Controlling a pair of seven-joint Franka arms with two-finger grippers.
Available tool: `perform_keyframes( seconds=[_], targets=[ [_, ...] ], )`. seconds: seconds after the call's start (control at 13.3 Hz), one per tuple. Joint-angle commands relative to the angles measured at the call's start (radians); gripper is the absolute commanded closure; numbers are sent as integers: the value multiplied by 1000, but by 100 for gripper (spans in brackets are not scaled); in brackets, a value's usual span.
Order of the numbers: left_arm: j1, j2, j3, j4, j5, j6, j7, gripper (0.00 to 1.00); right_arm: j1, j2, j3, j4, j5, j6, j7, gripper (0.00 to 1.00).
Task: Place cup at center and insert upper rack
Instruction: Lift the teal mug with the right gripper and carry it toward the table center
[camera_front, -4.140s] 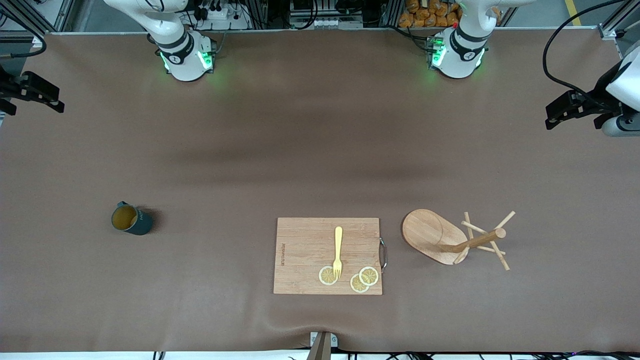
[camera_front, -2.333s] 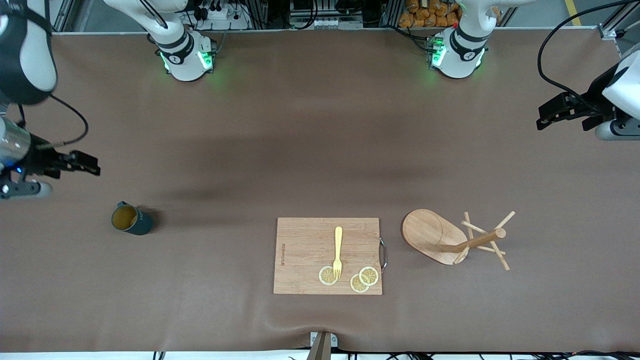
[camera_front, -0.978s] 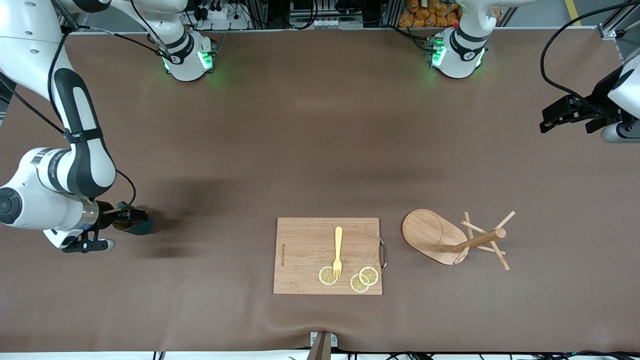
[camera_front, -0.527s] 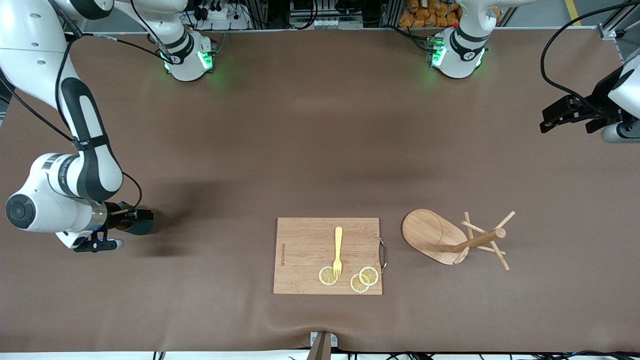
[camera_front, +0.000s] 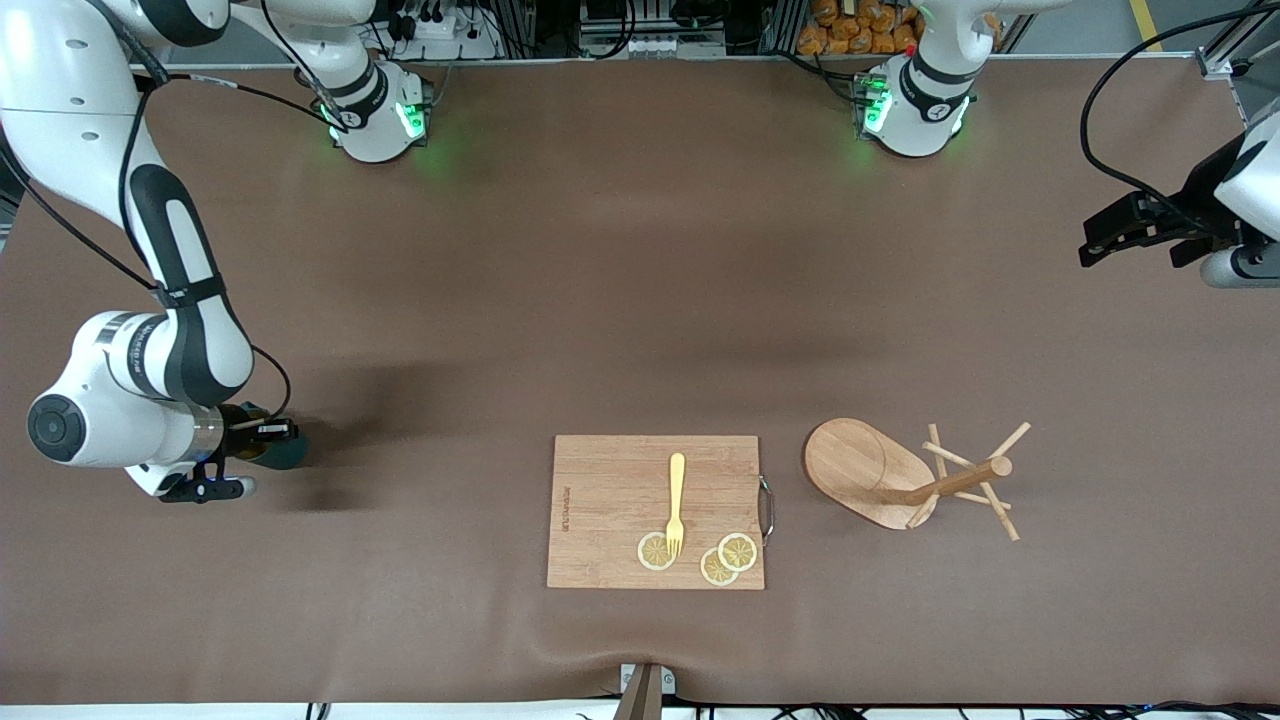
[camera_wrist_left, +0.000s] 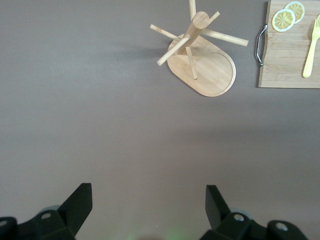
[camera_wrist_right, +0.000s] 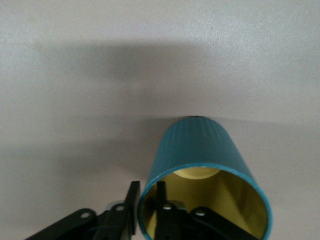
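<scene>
My right gripper is pinched on the rim of the cup, one finger inside and one outside; the cup sits on the table toward the right arm's end. My left gripper waits with fingers spread wide, over bare table at the left arm's end. The upper rack stands upright on its base, just beside the cutting board, which carries a fork and lemon slices.

Three lemon slices, one fork
</scene>
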Motion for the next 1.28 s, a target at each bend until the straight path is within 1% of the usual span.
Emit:
perform_keyframes(
  seconds=[0.0,0.23,0.45,0.6,0.9,0.98,1.13,1.2],
  targets=[
    [5,-5,-2,-2,0,-3,7,0,2,-11,-1,1,5,-10,-9,100],
    [7,-6,-2,-3,0,-5,7,0,13,-17,-1,4,2,-10,-9,100],
    [5,-5,-2,-9,0,-5,7,0,56,-47,0,23,3,-68,1,100],
    [5,-5,-2,-8,0,-3,7,0,100,-64,3,36,9,-105,1,100],
    [5,0,-2,-14,0,1,7,0,213,-95,11,43,19,-108,1,100],
    [5,0,-2,-16,0,4,7,0,244,-97,23,46,20,-113,3,100],
    [5,0,-2,-19,0,6,7,0,286,-97,58,59,19,-131,73,100],
    [5,3,-2,-19,0,9,7,0,322,-97,62,63,17,-142,139,100]
  ],
)
